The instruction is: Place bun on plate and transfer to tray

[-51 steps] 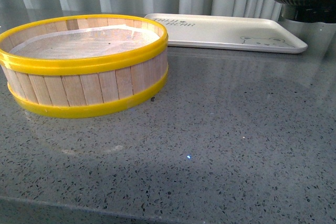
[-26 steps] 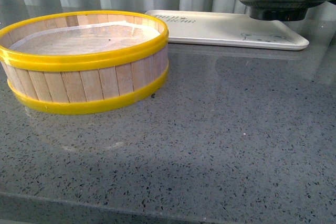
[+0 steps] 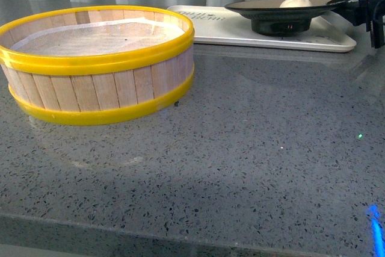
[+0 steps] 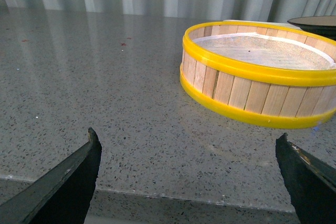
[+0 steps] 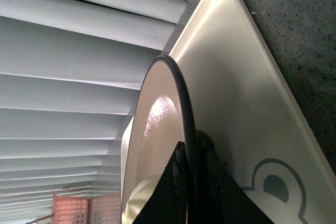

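Note:
The white bun [image 3: 295, 1] sits on the black-rimmed plate [image 3: 258, 6], which hangs just over the off-white tray [image 3: 210, 31] at the back right. My right gripper [image 3: 348, 2] is shut on the plate's right rim. In the right wrist view its jaws clamp the plate's rim [image 5: 185, 114], with the bun [image 5: 137, 203] on one side and the tray [image 5: 247, 103] on the other. I cannot tell if the plate's foot touches the tray. My left gripper [image 4: 189, 148] is open and empty over the counter's front edge.
A yellow-rimmed wooden steamer basket [image 3: 99, 64], lined with white paper, stands at the left; it also shows in the left wrist view [image 4: 262, 72]. The grey speckled counter [image 3: 252, 148] runs to a front edge. A curtain hangs behind.
The plate with the bun has moved left and down, from high at the right edge to just over the tray. My right gripper has come into the front view.

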